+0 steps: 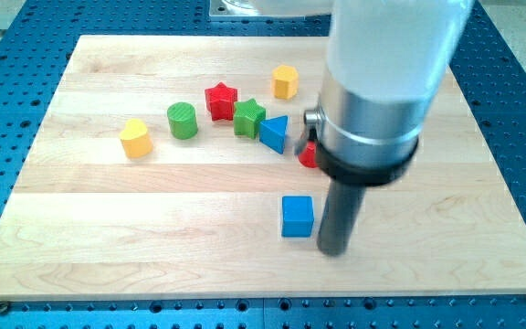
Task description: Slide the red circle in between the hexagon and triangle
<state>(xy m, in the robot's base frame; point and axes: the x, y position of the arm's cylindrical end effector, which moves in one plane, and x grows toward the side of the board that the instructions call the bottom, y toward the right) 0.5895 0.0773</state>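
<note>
The red circle [307,154] shows only as a sliver, mostly hidden behind the arm's silver body, just right of the blue triangle [275,133]. The yellow hexagon [285,81] stands above them, toward the view's top. My tip [333,250] rests on the board below the red circle and just right of the blue cube [297,217], apart from it by a small gap.
A red star [220,100], a green star [249,118], a green cylinder [182,120] and a yellow heart-shaped block [136,138] lie in a row left of the triangle. The wooden board [108,238] sits on a blue perforated table.
</note>
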